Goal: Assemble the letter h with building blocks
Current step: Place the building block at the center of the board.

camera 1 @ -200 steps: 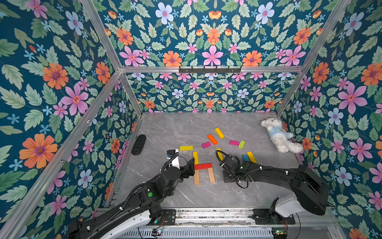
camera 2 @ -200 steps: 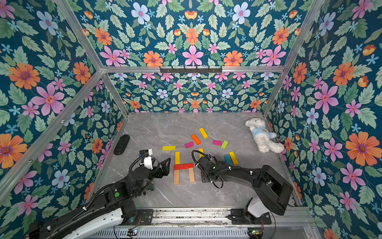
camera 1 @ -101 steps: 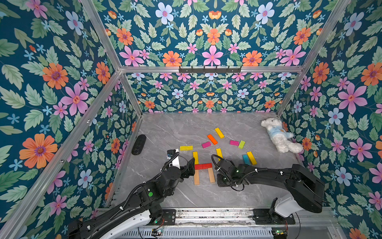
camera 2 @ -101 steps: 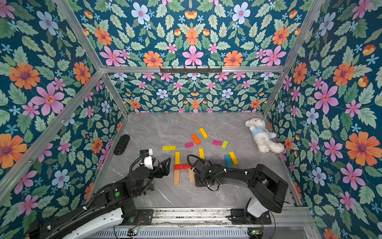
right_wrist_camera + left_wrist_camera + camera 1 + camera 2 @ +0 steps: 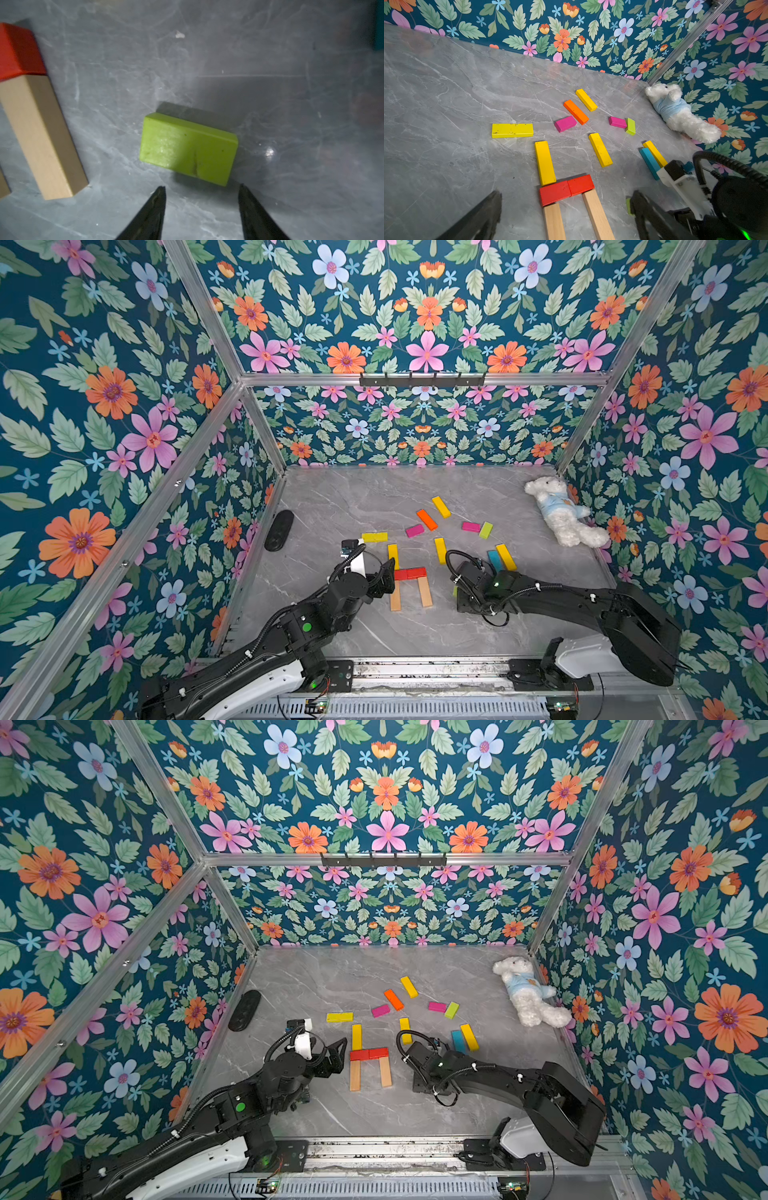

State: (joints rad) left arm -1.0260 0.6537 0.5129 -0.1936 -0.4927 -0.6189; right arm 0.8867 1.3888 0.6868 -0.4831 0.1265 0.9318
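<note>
1. The lime block is shown lying flat toward the front edge of the table.
2. The right gripper is parted and empty just short of it; the left gripper is spread wide, empty.
3. A light, rigid, smooth piece is presumed; the long sides are best pinched.

lime block: sliver only in left wrist view, rest behind left end effector finger. wood bars cut off at edge there. blue bar partly behind right arm. red block cropped in right wrist view.
</note>
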